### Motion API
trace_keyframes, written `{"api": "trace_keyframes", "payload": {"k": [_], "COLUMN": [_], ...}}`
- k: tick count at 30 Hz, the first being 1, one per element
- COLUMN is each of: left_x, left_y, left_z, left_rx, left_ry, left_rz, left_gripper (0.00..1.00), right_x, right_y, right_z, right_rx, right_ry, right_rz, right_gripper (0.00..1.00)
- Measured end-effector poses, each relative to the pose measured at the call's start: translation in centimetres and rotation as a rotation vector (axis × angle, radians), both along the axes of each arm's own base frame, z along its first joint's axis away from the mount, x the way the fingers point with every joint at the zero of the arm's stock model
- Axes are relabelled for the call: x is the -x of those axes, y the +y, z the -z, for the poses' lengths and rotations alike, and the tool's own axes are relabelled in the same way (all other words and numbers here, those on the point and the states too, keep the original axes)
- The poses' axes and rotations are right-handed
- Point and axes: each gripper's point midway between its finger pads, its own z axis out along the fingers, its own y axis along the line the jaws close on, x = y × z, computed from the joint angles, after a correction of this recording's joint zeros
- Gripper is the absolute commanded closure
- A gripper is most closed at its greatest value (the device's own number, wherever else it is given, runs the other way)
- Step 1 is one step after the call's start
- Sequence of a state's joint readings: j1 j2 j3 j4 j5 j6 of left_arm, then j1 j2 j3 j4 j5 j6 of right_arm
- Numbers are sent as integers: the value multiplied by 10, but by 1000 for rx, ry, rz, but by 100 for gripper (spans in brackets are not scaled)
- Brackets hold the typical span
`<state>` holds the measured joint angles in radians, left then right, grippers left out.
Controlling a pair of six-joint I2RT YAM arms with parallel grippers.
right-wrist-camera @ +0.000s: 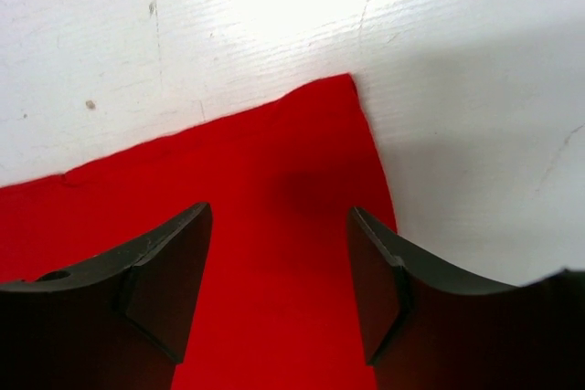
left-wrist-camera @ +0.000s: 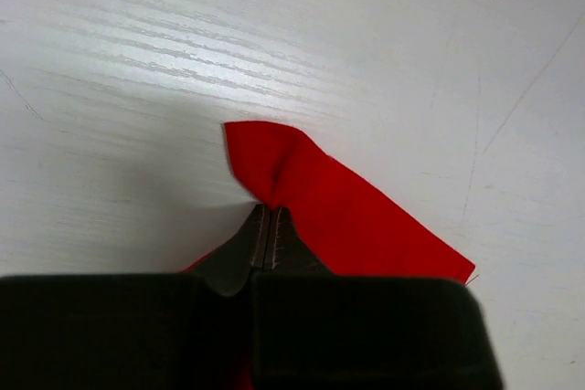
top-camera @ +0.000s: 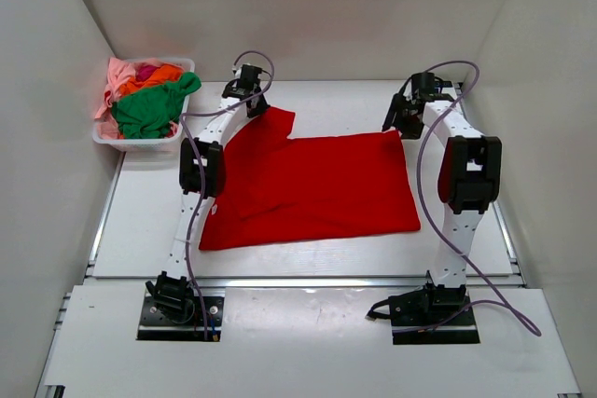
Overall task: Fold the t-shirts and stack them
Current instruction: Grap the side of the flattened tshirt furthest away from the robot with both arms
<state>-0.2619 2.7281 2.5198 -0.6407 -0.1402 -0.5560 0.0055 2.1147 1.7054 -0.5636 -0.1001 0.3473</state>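
Your L tool had clamped red t-shirt at 11 o'clock corner; R tool, apart, hovered over 1 o'clock corner.

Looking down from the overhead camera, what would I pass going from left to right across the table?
White basket holding heaped shirts → left tool → red t-shirt, spread flat, its far-left flap pinched by that tool → right tool, open over the shirt's far-right corner.

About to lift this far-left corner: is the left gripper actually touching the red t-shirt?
Touching. The left wrist view shows the left gripper shut on a puckered fold at the corner of the red t-shirt.
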Motion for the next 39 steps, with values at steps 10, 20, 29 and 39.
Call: {"api": "trace_keyframes", "payload": {"k": [10, 20, 29, 39], "left_x": [1, 7, 11, 14], "left_y": [5, 4, 6, 13], "left_z": [-1, -2, -8, -34], "left_rx": [36, 71, 77, 96], "left_ry": [14, 39, 49, 35], "left_rz": [23, 49, 53, 68], "left_gripper": [100, 100, 100, 100], "right_x": [-36, -46, -28, -31], "right_y": [-22, -23, -10, -12], "right_z": [-6, 30, 46, 45], "right_rx": [19, 107, 126, 102], "right_ry": [-60, 35, 103, 72], "right_rz": [92, 144, 137, 88], "right_gripper": [41, 50, 100, 100]}}
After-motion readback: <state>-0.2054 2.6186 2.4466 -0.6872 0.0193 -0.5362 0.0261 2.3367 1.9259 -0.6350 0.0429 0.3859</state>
